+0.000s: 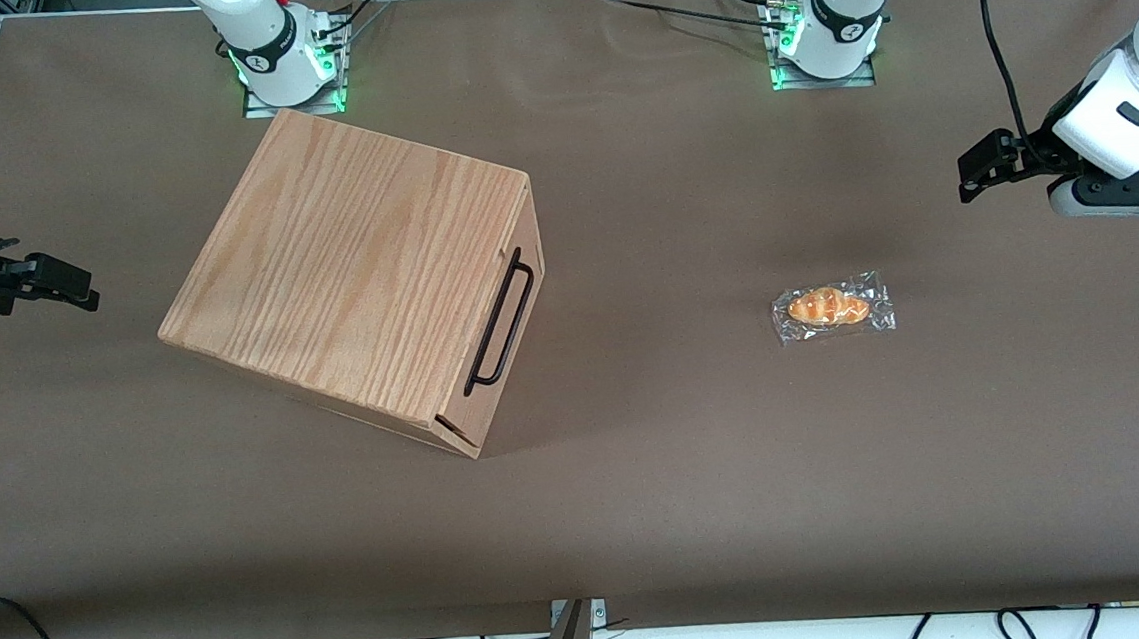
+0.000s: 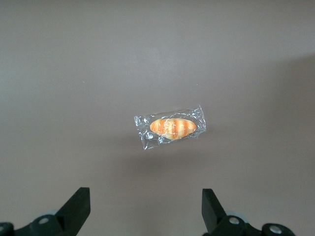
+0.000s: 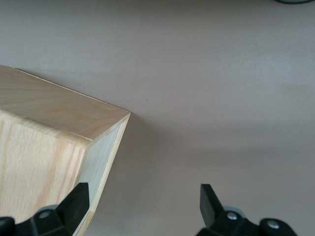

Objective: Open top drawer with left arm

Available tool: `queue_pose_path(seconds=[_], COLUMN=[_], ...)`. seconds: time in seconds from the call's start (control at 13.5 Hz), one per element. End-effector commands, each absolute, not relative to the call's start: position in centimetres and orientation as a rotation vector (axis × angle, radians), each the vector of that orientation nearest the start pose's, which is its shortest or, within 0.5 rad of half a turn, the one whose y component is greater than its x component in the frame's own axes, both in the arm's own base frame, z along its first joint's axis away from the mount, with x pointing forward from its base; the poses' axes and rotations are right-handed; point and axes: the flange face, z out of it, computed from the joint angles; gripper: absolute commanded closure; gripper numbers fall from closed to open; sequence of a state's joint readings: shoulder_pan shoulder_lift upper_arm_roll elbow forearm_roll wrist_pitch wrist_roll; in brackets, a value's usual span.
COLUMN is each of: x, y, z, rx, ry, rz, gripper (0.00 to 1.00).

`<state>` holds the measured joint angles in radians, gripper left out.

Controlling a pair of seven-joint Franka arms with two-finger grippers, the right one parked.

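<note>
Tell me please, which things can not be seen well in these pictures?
- Top drawer: front view shows only its slanted front panel and handle; the box top covers the inside.
- Left arm: front view's edge cuts it off.
- Gripper, open, above the wrapped bread: the wrist view's edge cuts off its body.

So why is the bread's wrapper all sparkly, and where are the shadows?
Front view: the clear wrapper glints, and the wooden box throws a dark shadow on the table. Left wrist view: same glints on the wrapper, under the open end effector.
</note>
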<state>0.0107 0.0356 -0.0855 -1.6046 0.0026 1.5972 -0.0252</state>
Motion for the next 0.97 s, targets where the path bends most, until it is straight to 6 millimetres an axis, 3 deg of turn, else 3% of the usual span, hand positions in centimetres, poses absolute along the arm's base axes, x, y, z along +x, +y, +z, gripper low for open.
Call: queue_pose_path(seconds=[0.0, 0.89], x=[56.96, 56.69], y=[-3.50, -3.29], z=[59.60, 59.33], rx=[-3.123, -3.120], ry=[0.095, 0.089], rz=[0.056, 0.097], gripper=[0.00, 0.00])
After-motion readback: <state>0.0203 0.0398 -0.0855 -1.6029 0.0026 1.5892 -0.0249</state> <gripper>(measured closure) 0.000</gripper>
